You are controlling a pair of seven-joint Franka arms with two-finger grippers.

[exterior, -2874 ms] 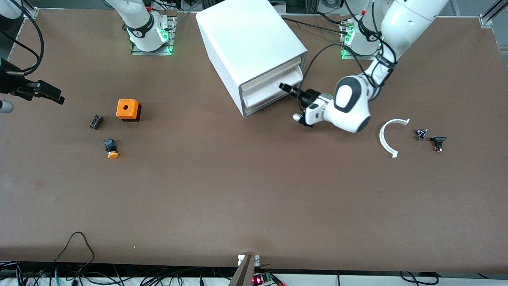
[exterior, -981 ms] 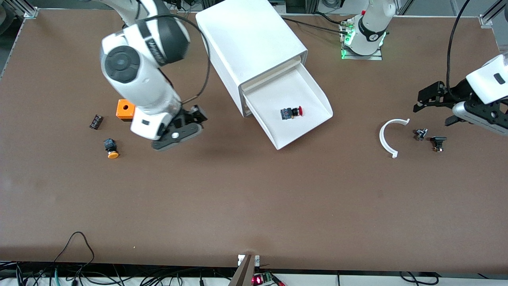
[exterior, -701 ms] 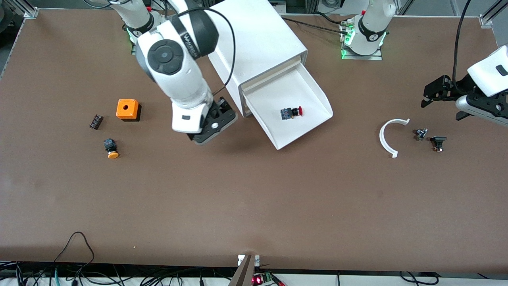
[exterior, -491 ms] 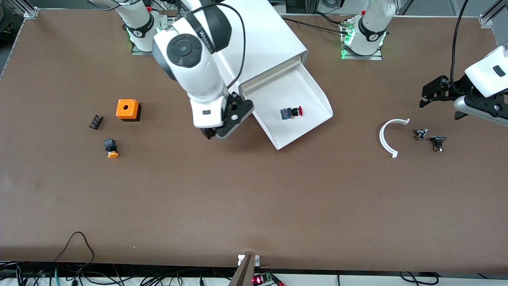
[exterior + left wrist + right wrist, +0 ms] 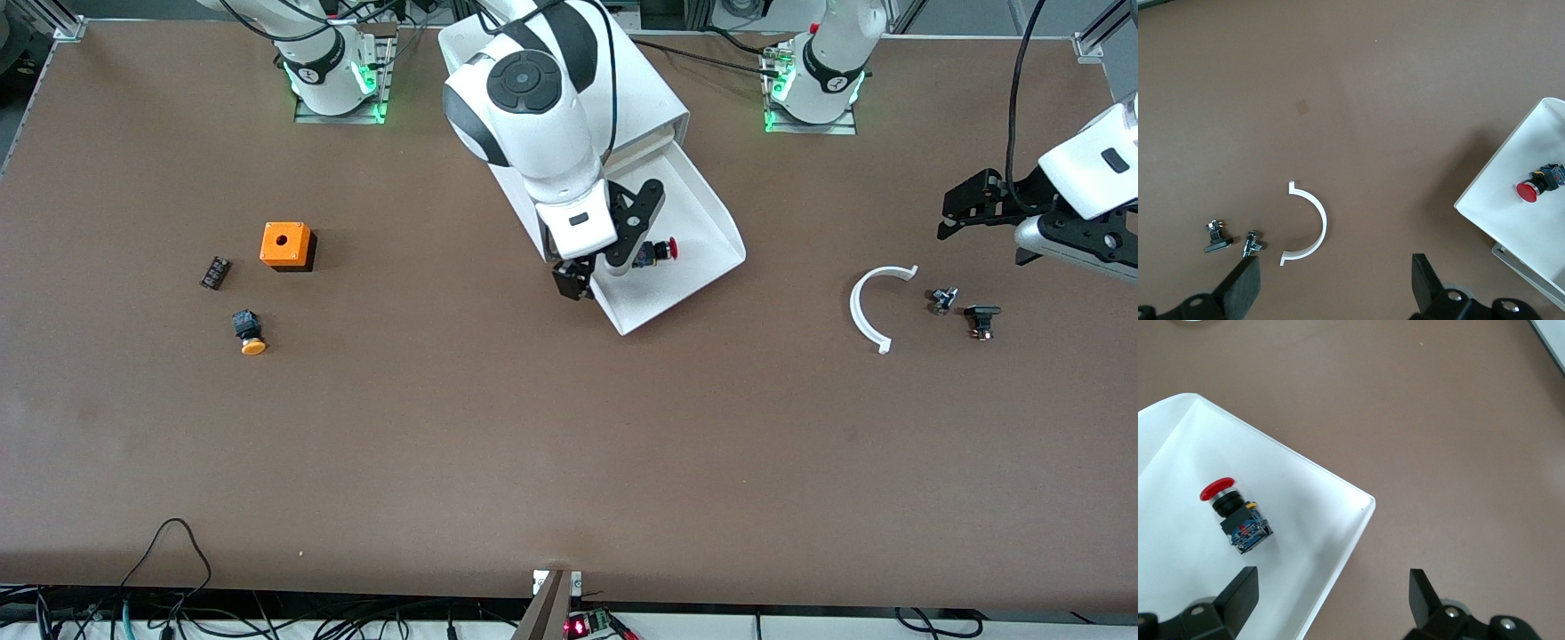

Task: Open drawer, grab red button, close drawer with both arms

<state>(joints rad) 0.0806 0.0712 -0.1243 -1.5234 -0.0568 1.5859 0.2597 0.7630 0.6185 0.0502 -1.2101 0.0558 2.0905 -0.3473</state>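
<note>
- Drawer pulled out, button lying inside.
- Right tool agape over drawer's edge, beside button.
- Left tool agape, waits over worktop, frame's right edge.

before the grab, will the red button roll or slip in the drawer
The button lies on its side; its round red cap may let it pivot, but the blocky body likely stops rolling. The drawer floor looks smooth, so it may slide. Right gripper is open over it.

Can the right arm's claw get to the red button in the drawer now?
Probably yes. The drawer is pulled out with nothing over the red button, and the right claw, open, hangs over the drawer's edge right beside it. The left claw waits away.
</note>
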